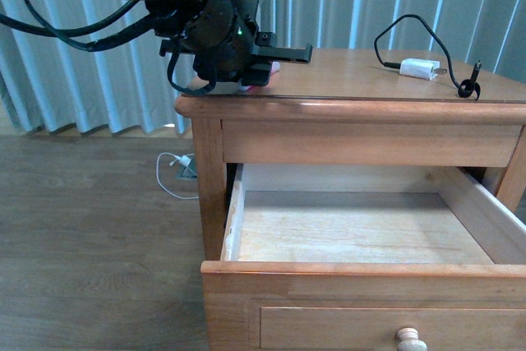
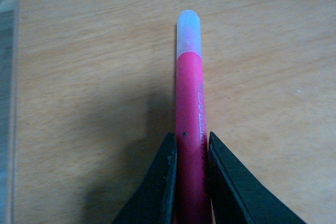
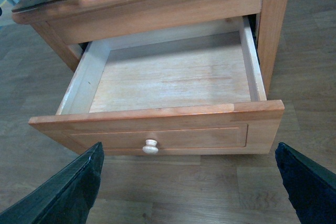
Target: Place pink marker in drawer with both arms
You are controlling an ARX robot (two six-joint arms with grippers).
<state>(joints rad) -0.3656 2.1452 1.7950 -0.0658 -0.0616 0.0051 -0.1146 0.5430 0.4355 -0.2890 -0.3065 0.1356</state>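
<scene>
Front: My left gripper (image 1: pixel 279 59) is down on the left corner of the cabinet (image 1: pixel 345 88) top, over the marker (image 1: pixel 261 77). The drawer (image 1: pixel 362 273) below stands open. A charger (image 1: pixel 419 68) lies well apart.
Left wrist: My fingers (image 2: pixel 164 182) clench the marker (image 2: pixel 189 98), which lies flat on the wood.
Right wrist: My right gripper (image 3: pixel 188 182) is spread wide, grasping nothing, before the drawer (image 3: pixel 210 137) and its knob (image 3: pixel 150 146).

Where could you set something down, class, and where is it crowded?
Free: the drawer, its floor bare between four walls, and the cabinet top between pink marker and charger plug. Crowded: the top's left corner, where the left arm clamps the marker in its jaws, and its right end, with the cable.
</scene>
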